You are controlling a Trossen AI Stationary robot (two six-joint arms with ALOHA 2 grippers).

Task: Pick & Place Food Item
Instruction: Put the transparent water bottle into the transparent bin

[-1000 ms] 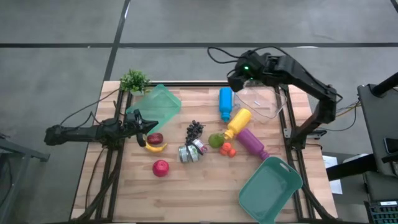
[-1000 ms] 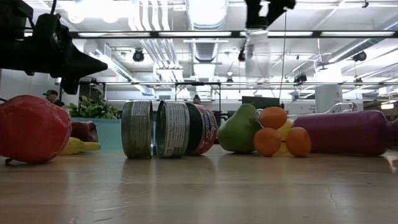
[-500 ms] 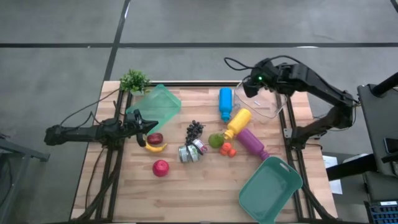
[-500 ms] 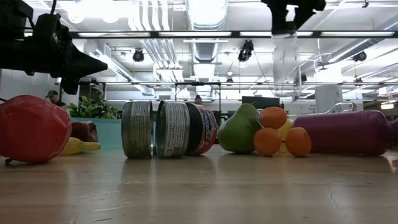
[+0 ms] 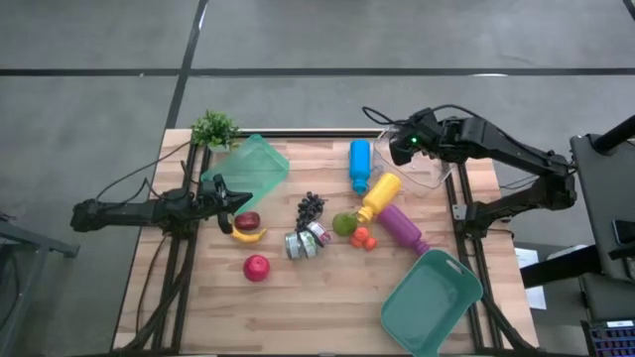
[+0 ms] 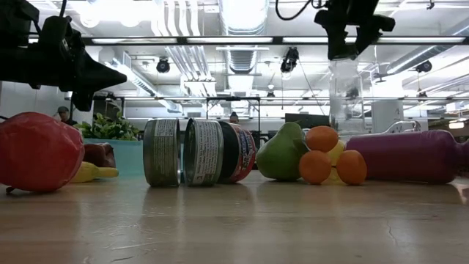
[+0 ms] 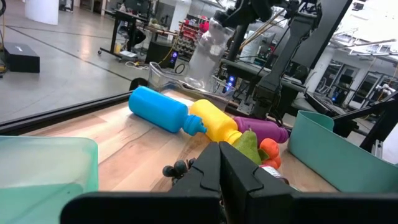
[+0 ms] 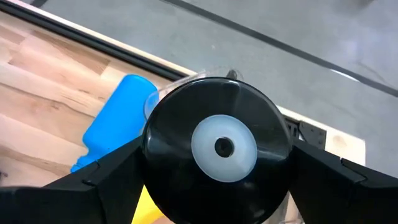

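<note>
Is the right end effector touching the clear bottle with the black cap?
Touching. In the right wrist view, the fingers press both sides of the black cap; low view shows the clear bottle hanging beneath.

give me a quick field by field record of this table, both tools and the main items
right tool: closed on the black lid of a clear plastic jar, near the table's far right corner
left tool: shut, empty, waiting at the left side by a yellow banana
bottles lying down: blue plastic bottle, yellow plastic bottle, purple plastic bottle
fruit mid-table: green pear, red apple
bin: teal plastic bin, near right corner
</note>
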